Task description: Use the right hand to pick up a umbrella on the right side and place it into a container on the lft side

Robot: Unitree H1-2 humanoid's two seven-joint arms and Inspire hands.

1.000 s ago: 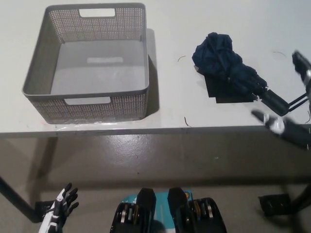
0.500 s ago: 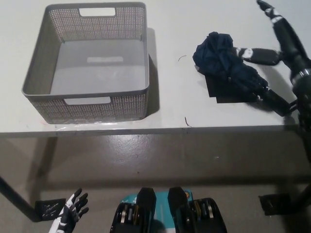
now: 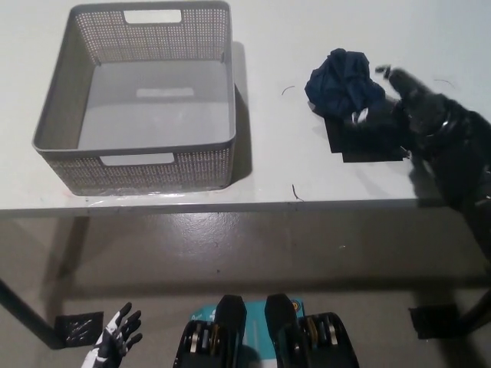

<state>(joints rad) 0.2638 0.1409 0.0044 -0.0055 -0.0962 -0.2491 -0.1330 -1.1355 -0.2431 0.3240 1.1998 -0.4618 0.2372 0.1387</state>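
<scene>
The black right hand [image 3: 410, 107] is lying over the lower part of the folded navy umbrella [image 3: 345, 80], which is sitting on the right side of the white tabletop [image 3: 276, 130] on top of a flat black patch [image 3: 349, 146]. The dark hand is blending with the dark fabric and the patch beneath it, so I cannot tell how far the fingers are closed or whether they are gripping the umbrella at all; only the bunched canopy end is showing clear of the hand.

The step in hand looks like the grasp itself. To do it well, the fingers should be wrapping around the firm shaft or handle portion under the hand, not the loose canopy cloth, which would likely slip or unfurl when lifted. The grip should be firm before any lift, and the lift should be going straight up so that the hanging fabric clears the tabletop.

The grey perforated basket [image 3: 57, 115] is standing well apart to the left, open-topped and with nothing showing inside, so the carry has to cross the bare middle of the tabletop and rise over the near wall before release.

The white left hand [image 3: 115, 345] is resting low at the lower left, fingers spread, holding nothing.
</scene>
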